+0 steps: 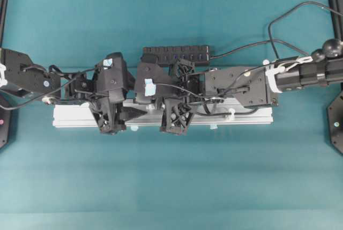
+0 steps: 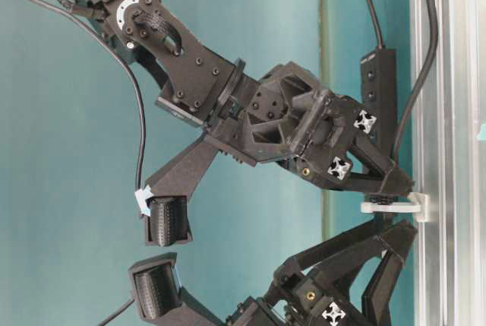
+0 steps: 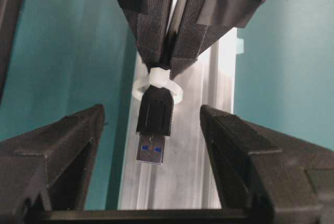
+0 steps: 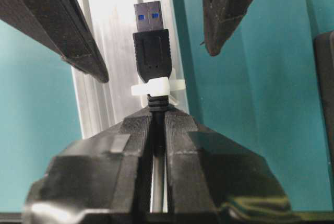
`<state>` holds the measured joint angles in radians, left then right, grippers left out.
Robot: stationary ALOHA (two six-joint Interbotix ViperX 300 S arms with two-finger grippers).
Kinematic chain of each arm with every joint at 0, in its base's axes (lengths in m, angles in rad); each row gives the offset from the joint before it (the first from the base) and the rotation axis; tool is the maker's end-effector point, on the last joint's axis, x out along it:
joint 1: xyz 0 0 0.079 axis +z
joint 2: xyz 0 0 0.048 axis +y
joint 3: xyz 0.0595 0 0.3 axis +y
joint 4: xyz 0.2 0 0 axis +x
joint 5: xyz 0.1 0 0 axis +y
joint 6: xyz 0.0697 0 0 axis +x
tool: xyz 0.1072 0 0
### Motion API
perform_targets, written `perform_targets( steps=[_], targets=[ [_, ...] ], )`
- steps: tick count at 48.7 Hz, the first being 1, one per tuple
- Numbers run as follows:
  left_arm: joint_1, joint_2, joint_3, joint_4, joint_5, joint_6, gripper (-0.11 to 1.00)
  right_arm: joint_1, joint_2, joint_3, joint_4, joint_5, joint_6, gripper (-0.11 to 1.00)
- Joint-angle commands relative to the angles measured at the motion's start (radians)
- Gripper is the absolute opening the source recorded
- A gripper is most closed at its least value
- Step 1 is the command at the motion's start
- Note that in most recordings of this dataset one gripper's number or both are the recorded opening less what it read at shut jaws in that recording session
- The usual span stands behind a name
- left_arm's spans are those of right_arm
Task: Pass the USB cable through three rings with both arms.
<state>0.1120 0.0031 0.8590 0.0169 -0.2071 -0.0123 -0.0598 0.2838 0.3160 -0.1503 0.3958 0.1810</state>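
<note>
The right gripper (image 4: 158, 122) is clamped tight on the USB cable (image 4: 152, 59) just behind the plug, and the plug has already poked through a ring (image 4: 156, 87) — the whitish loop sits right at the right fingertips, hugging the plug's strain relief. Ahead of those fingertips the plug's metal end hangs free over the silver rail (image 3: 182, 172). The left gripper (image 3: 151, 145) stands wide, one jaw on each side of the plug with clear gaps both ways (nothing held).

The step in hand looks like the handover: the left takes the plug so the right can let go behind the ring. To do it well, the left jaws should close on the black plastic body of the plug, not the bare metal tip, where the grip would likely be shallow and slippery. In the left wrist view the plug sits slightly nearer the one jaw, so centring first would keep the closing jaws from pushing it sideways and levering the ring. The right should hold firm until the left is fully shut — then release, and the left draws the cord straight along the rail, away from the right fingertips, without lifting
</note>
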Motion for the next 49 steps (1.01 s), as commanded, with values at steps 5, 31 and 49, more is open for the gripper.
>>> perform_targets(
  steps=[5,31,49],
  targets=[
    [0.002,-0.002,-0.02,0.002,-0.006,0.0,0.66,0.0,-0.006,-0.006,0.002,-0.008,-0.005,-0.08],
    [0.002,-0.009,-0.018,0.0,-0.006,0.011,0.23,0.0,-0.006,-0.008,0.003,-0.005,-0.005,-0.09],
    [0.002,-0.02,-0.015,0.002,-0.002,0.006,0.23,0.0,-0.017,0.015,0.002,0.015,-0.002,0.15]
  ],
)
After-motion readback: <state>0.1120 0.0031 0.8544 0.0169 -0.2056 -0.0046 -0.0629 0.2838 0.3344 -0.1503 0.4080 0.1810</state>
